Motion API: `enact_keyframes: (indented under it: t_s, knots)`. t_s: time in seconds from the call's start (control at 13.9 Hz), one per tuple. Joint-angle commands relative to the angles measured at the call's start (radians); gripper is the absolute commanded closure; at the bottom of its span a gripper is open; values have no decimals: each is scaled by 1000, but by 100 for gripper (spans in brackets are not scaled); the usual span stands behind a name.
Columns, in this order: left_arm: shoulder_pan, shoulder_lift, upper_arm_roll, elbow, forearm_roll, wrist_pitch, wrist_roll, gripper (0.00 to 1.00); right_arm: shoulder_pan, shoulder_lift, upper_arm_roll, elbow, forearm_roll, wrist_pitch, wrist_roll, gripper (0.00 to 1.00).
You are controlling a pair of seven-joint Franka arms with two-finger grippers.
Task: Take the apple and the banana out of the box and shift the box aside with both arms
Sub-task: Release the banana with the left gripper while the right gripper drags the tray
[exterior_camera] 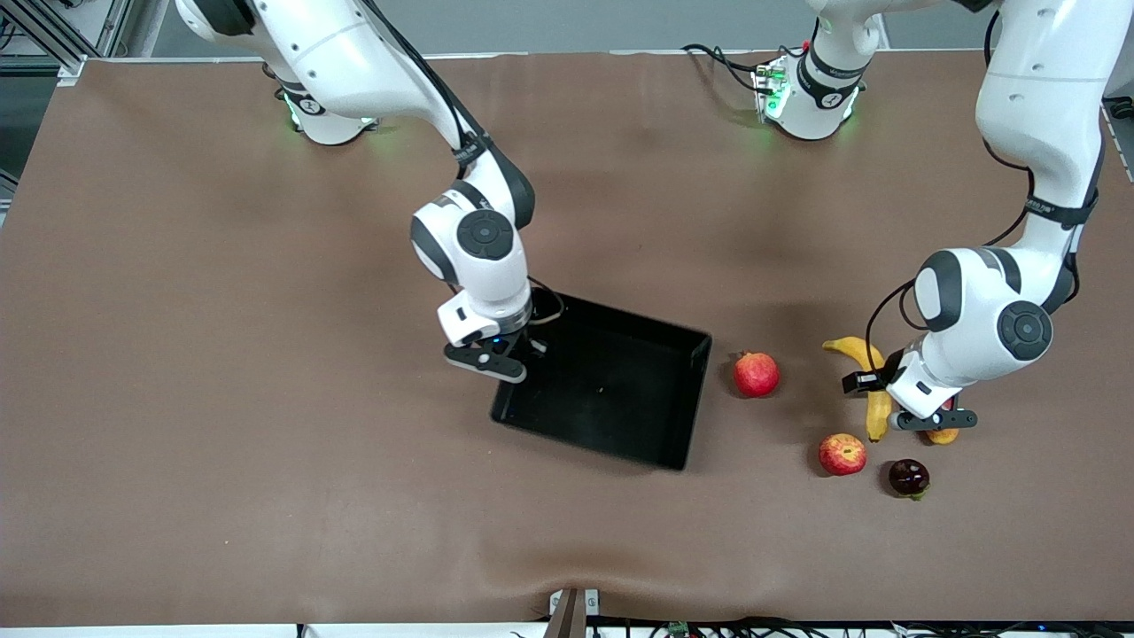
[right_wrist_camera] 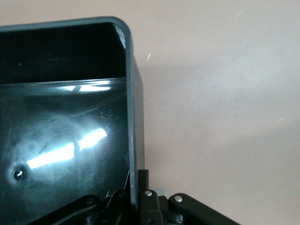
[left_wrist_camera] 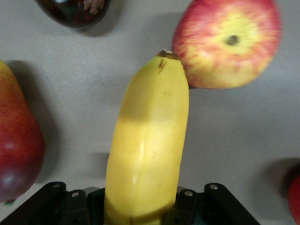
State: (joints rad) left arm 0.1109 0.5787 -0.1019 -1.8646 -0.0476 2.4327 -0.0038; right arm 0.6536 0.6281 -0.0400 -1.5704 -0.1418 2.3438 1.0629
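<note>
**Bench stock: tray and fruits**

Right end effector (exterior_camera: 507, 353) clamped on black tray (exterior_camera: 620, 390) wall, mid-bench; left end effector (exterior_camera: 921, 416) closed around banana (exterior_camera: 873, 381), on the bench beside mango (left_wrist_camera: 18, 145); apple (exterior_camera: 842, 454) nearer the camera; open bench around tray.

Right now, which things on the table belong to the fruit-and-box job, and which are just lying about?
Job:
banana, in the left gripper
apple, beside the banana's tip
black box, its wall in the right gripper

Lying about:
pomegranate
mango
dark fruit
</note>
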Motion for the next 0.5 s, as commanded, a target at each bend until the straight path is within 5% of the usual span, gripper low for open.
enact_keyframes:
  t_s: [0.0, 0.07, 0.14, 0.22, 0.43]
  knots:
    - [10, 15, -10, -4, -69, 34, 8, 100, -81, -92, 25, 3, -12, -61, -29, 100]
    - [12, 20, -10, -5, -70, 34, 8, 87, -115, -117, 26, 4, -1, -89, -82, 100]
    - [18, 20, -10, -4, -71, 34, 8, 54, -150, -148, 26, 4, 51, -128, -159, 100]
    - [19, 17, -10, -4, -71, 32, 19, 1, -191, -190, 20, 4, 141, -171, -269, 100]
    - [16, -12, -10, -2, -69, 14, 18, 0, -356, -273, 17, 0, 220, -302, -563, 100]
